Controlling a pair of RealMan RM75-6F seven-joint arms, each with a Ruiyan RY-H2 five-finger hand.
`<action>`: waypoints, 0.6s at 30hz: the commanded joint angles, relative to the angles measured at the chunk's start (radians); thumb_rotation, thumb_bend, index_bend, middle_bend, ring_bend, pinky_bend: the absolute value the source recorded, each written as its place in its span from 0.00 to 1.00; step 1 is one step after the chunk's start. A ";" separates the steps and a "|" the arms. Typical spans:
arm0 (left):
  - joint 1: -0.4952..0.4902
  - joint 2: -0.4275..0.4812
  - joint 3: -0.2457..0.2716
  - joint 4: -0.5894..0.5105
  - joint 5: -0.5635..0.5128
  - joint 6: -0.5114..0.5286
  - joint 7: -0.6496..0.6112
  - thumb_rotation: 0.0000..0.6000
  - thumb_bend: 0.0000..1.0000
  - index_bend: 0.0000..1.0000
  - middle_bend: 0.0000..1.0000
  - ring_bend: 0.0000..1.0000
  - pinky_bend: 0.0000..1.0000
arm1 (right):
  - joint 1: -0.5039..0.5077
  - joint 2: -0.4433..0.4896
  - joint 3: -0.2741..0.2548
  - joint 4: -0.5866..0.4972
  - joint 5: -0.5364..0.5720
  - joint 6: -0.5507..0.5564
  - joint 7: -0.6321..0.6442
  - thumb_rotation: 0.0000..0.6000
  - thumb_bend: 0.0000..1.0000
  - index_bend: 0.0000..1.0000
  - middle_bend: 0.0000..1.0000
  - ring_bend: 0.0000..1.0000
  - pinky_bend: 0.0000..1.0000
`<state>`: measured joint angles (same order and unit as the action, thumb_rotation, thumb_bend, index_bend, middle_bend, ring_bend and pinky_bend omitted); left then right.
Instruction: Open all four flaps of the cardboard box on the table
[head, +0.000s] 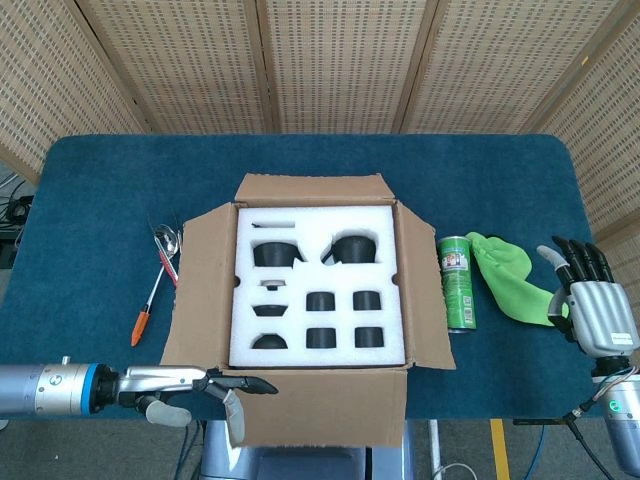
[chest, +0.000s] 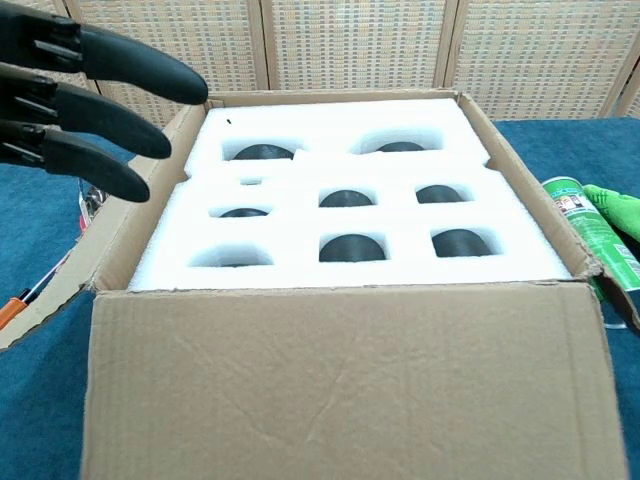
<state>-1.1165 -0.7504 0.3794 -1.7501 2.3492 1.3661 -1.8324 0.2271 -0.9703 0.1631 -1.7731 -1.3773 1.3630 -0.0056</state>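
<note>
On table, one box, four flaps open

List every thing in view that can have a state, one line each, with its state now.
cardboard box: all four flaps folded outward, foam insert showing
left robot hand: holds nothing, fingers extended at the near flap's left edge
right robot hand: holds nothing, fingers apart, beside the cloth
green can: lying on its side
green cloth: crumpled
spoon: lying flat
</note>
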 joint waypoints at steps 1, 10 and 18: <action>0.008 0.016 -0.002 -0.013 -0.047 -0.029 0.069 0.11 0.15 0.35 0.00 0.00 0.00 | 0.000 0.000 0.000 0.000 0.000 -0.001 0.000 1.00 0.93 0.14 0.07 0.00 0.00; 0.098 0.077 -0.042 -0.104 -0.265 -0.199 0.462 0.15 0.25 0.35 0.00 0.00 0.00 | 0.004 -0.008 0.001 0.014 0.006 -0.010 0.005 1.00 0.93 0.14 0.07 0.00 0.00; 0.224 0.069 -0.108 -0.177 -0.499 -0.262 0.846 0.61 0.27 0.35 0.00 0.00 0.00 | 0.008 -0.019 0.002 0.033 0.015 -0.018 0.010 1.00 0.93 0.14 0.07 0.00 0.00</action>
<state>-0.9618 -0.6819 0.3103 -1.8845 1.9613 1.1442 -1.1285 0.2346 -0.9882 0.1648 -1.7422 -1.3630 1.3462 0.0036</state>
